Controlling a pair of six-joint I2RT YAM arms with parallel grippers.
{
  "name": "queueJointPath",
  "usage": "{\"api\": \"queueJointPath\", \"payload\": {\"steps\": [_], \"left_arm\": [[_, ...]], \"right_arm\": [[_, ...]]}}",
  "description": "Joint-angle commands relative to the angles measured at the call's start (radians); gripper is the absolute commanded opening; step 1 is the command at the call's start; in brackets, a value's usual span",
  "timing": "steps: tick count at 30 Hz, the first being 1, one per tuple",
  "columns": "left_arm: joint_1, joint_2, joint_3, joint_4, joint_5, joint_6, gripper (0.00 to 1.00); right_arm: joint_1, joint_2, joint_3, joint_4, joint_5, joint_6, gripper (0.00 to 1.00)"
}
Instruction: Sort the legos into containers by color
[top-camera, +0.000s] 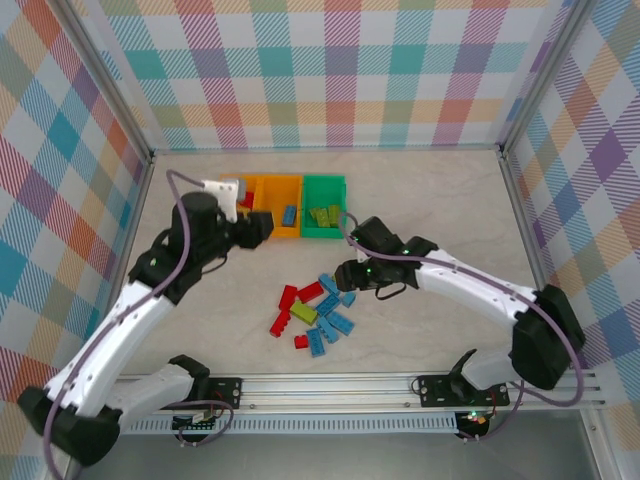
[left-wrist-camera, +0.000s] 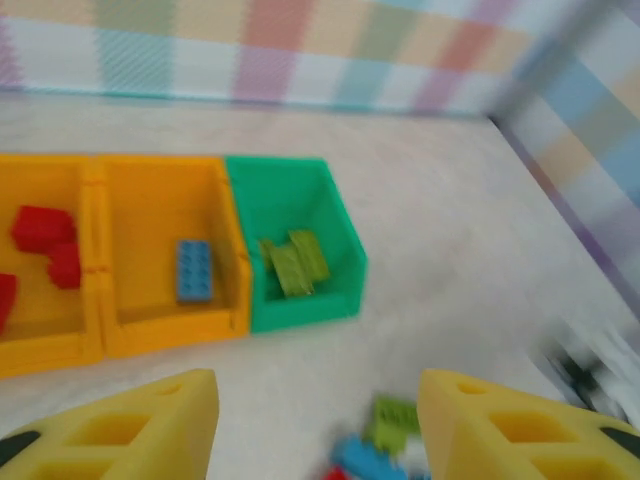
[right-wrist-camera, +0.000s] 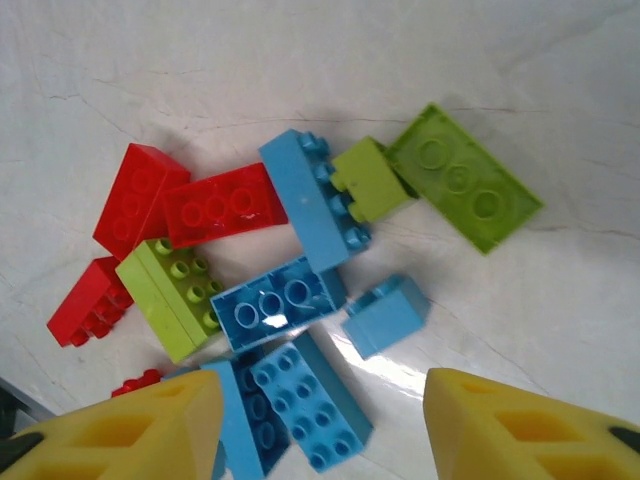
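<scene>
- The loose legos (top-camera: 315, 310) lie in a jumbled heap near the middle of the tabletop (top-camera: 430, 200), well apart from the containers (top-camera: 272, 180); red, light blue and lime pieces touch and overlap one another
- The containers stand in a row at the far side; the left orange bin (left-wrist-camera: 40, 345) holds red bricks (left-wrist-camera: 42, 228), the middle orange bin (left-wrist-camera: 170, 335) one blue brick (left-wrist-camera: 194, 270), the green bin (left-wrist-camera: 300, 310) lime bricks (left-wrist-camera: 295, 265)
- The right pincer (right-wrist-camera: 320, 425) hovers over the heap, jaws apart, nothing between them; the left pincer (left-wrist-camera: 315, 415) hangs near the bins, likewise parted and empty
- The bricks look light, rigid and hard; they should not crush, but their smooth walls are probably slick, so an off-centre pinch may spin or squirt one away
- Best hold: across two flat, parallel side walls, along the short width, not over studs or corners
- The small blue brick (right-wrist-camera: 385, 315) at the heap's edge offers free sides; the thin lime plate (right-wrist-camera: 465, 178) lies flat and low, likely harder to catch; crowded pieces risk dragging their neighbours along
</scene>
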Motion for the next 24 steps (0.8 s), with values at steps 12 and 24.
{"api": "queueJointPath", "payload": {"steps": [12, 24], "left_arm": [[-0.033, -0.263, -0.320, -0.046, 0.423, 0.584, 0.79], [-0.033, -0.209, -0.318, -0.068, 0.401, 0.606, 0.81]], "right_arm": [[0.046, 0.355, 0.200, 0.044, 0.016, -0.151, 0.49], [0.056, 0.468, 0.233, -0.003, 0.114, -0.191, 0.48]]}}
